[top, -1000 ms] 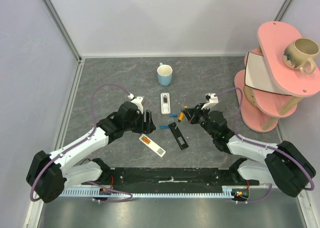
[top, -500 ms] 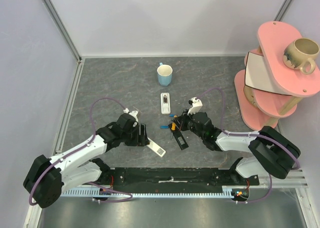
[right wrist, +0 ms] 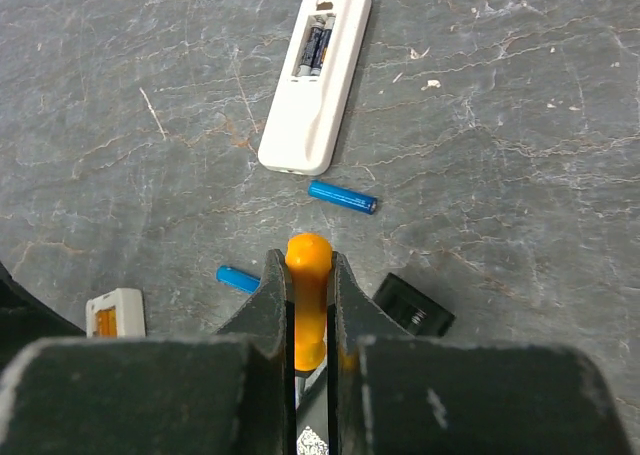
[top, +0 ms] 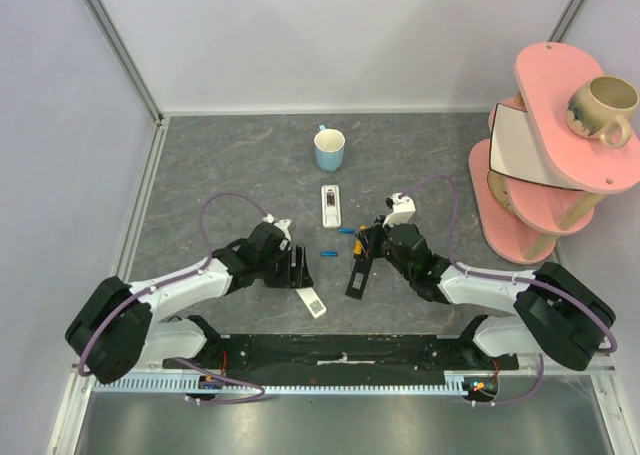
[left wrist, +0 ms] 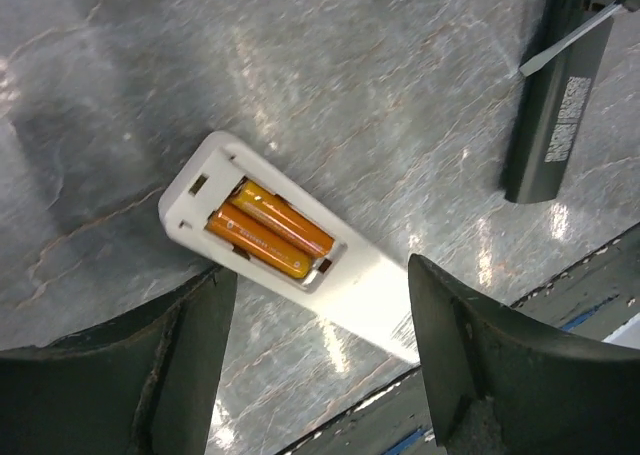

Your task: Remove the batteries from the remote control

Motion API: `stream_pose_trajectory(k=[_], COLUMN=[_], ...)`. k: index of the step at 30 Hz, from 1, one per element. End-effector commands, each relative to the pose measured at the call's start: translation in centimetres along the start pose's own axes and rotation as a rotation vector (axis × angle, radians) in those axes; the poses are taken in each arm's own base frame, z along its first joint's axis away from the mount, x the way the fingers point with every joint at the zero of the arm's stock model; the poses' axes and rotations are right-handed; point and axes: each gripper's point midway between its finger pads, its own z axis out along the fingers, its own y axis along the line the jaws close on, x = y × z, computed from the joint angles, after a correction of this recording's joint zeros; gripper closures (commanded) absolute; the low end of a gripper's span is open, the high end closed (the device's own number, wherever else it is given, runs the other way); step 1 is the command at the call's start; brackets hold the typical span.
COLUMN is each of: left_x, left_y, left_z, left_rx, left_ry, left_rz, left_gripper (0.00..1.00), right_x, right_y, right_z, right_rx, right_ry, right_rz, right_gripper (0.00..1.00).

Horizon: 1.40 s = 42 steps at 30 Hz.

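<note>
1. The left fingers (left wrist: 130, 375) stand apart, straddling a white plastic remote (left wrist: 372, 293) that lies flat on the desk (left wrist: 130, 65). Its open bay holds two glossy orange batteries (left wrist: 268, 228) side by side, between the fingers and nearer the left one.
2. The right fingers (right wrist: 262, 320) are clamped on the smooth orange handle of a screwdriver (right wrist: 308, 285). Its slim metal tip is at the edge of a matte black remote (left wrist: 555, 105).
3. Beyond them, two loose blue batteries (right wrist: 342, 196) lie on the grey marbled desk. They are near a second white remote (right wrist: 315, 75) with dark cells in its bay.
</note>
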Motion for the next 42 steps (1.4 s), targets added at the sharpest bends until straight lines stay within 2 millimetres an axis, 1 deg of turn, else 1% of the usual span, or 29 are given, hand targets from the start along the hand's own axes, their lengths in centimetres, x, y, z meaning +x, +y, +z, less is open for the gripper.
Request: stream_pose_trajectory(k=[1,3,4,5,6,7,8,9,10,11,13,14,17,18,22,24,25,26,29,31,33,34,39,41,42], left_x=[-2.5,-2.4,-2.6,-2.3,-2.2,-2.7,-1.6,-1.4,-1.6,-0.4,0.1,1.2,2.4,3.1,4.2,4.4,4.3,4.2,3.0,1.5,0.3,-0.8,-2.9,-3.2,-3.5], left_y=[-2.5,-3.1,-3.0,-3.3,-3.2,-3.3,-3.0,-2.9,-2.7,-2.5,-2.0,-1.7,-1.0,-0.4,0.5,0.6,0.6,0.5,-0.7,-2.2,-3.2,-4.5,-8.7,-9.1,-9.7], left_z=[1.3,1.7,2.2,2.3,2.5,2.6,2.8,2.8,2.9,2.9,2.9,2.8,2.5,2.4,2.0,2.0,2.0,2.0,2.1,2.2,2.2,2.4,2.4,2.9,2.9], left_rx=[0.037,0.029,-0.005,-0.017,-0.043,-0.073,-0.115,-0.141,-0.179,-0.212,-0.273,-0.305,-0.379,-0.410,-0.469,-0.473,-0.467,-0.465,-0.426,-0.378,-0.340,-0.293,-0.142,-0.135,-0.124], left_ry=[-0.038,-0.028,-0.029,-0.022,-0.016,-0.036,-0.005,-0.004,-0.023,0.009,0.003,0.028,0.032,0.052,0.064,0.068,0.068,0.066,0.034,-0.011,-0.049,-0.091,-0.151,-0.149,-0.153], left_rz=[0.021,0.056,0.071,0.097,0.109,0.126,0.158,0.175,0.192,0.222,0.243,0.273,0.297,0.308,0.321,0.326,0.336,0.345,0.401,0.461,0.538,0.550,0.729,0.767,0.793], left_gripper=[0.25,0.25,0.25,0.25,0.25,0.25,0.25,0.25,0.25,0.25,0.27,0.27,0.29,0.30,0.35,0.41,0.46,0.59,0.78,0.82,0.82,0.83,0.81,0.83,0.83], right_x=[-1.1,-1.1,-1.4,-1.4,-1.4,-1.6,-1.6,-1.7,-1.7,-1.7,-1.8,-1.9,-2.0,-2.1,-2.0,-2.1,-2.2,-2.2,-2.5,-2.9,-3.1,-3.2,-4.0,-4.2,-4.3], right_y=[-0.7,-0.5,-0.3,-0.2,-0.1,0.0,0.0,0.1,0.1,0.2,0.4,0.5,0.8,1.0,1.4,1.4,1.5,1.5,1.6,1.4,1.1,1.0,0.5,0.3,0.3], right_z=[-0.6,-0.7,-0.8,-0.9,-0.9,-1.0,-1.0,-1.1,-1.1,-1.2,-1.2,-1.3,-1.3,-1.3,-1.4,-1.5,-1.5,-1.6,-1.9,-2.2,-2.5,-2.5,-3.2,-3.3,-3.4], right_rx=[0.035,0.018,0.007,0.003,-0.001,-0.003,-0.007,-0.010,-0.013,-0.018,-0.028,-0.034,-0.053,-0.059,-0.084,-0.087,-0.091,-0.092,-0.100,-0.095,-0.081,-0.079,-0.067,-0.066,-0.067], right_ry=[-0.034,-0.036,-0.044,-0.044,-0.045,-0.049,-0.050,-0.052,-0.057,-0.057,-0.061,-0.062,-0.066,-0.067,-0.068,-0.072,-0.076,-0.078,-0.091,-0.104,-0.113,-0.116,-0.145,-0.154,-0.156], right_rz=[-0.037,-0.035,-0.030,-0.030,-0.030,-0.027,-0.026,-0.027,-0.025,-0.023,-0.019,-0.018,-0.013,-0.012,-0.011,-0.010,-0.007,-0.009,-0.003,0.000,0.000,-0.001,0.014,0.021,0.023], right_gripper=[1.00,1.00,1.00,1.00,1.00,1.00,1.00,1.00,1.00,1.00,1.00,1.00,1.00,1.00,1.00,1.00,1.00,1.00,1.00,1.00,1.00,1.00,1.00,1.00,1.00])
